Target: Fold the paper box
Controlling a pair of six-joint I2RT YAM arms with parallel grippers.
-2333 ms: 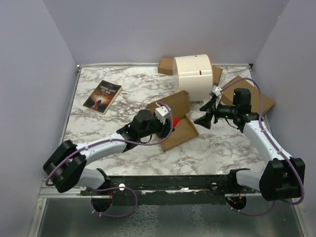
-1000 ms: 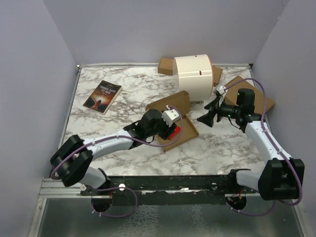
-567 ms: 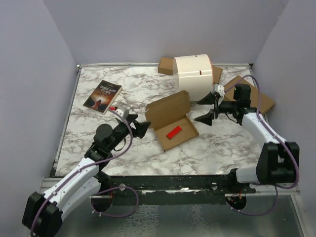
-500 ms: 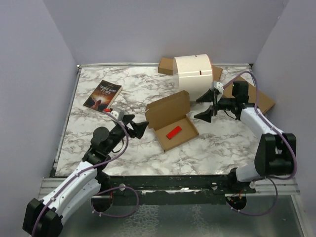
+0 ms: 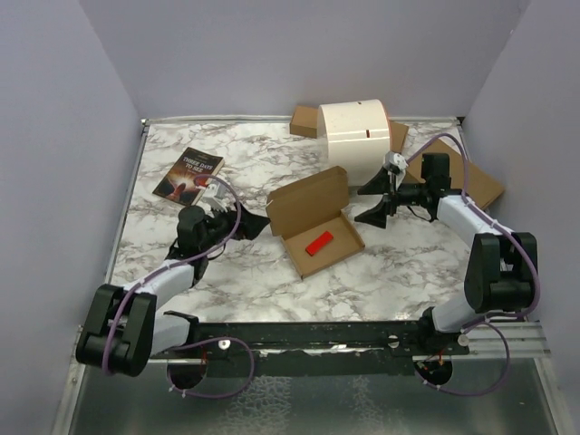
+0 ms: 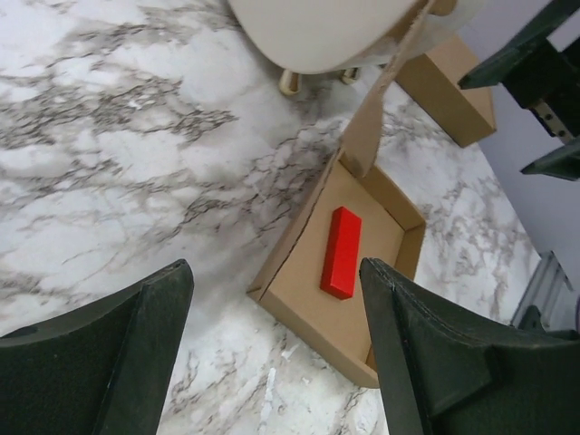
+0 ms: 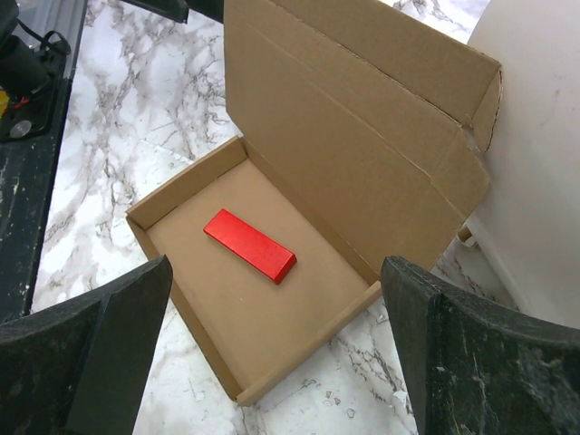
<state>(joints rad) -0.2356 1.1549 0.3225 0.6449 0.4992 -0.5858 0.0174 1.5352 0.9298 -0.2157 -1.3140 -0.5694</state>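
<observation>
The paper box (image 5: pixel 319 237) lies on the table (image 5: pixel 399 263) between the left gripper (image 5: pixel 257 225) and right gripper (image 5: pixel 362 206), both spread wide and empty; light, thin, crease-prone card, probably best pinched at the free edge of its raised lid (image 5: pixel 308 195).

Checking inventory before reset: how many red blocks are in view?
1. The red block lies flat in the open paper box's tray, mid-table. Others could hide behind the white cylinder.
</observation>
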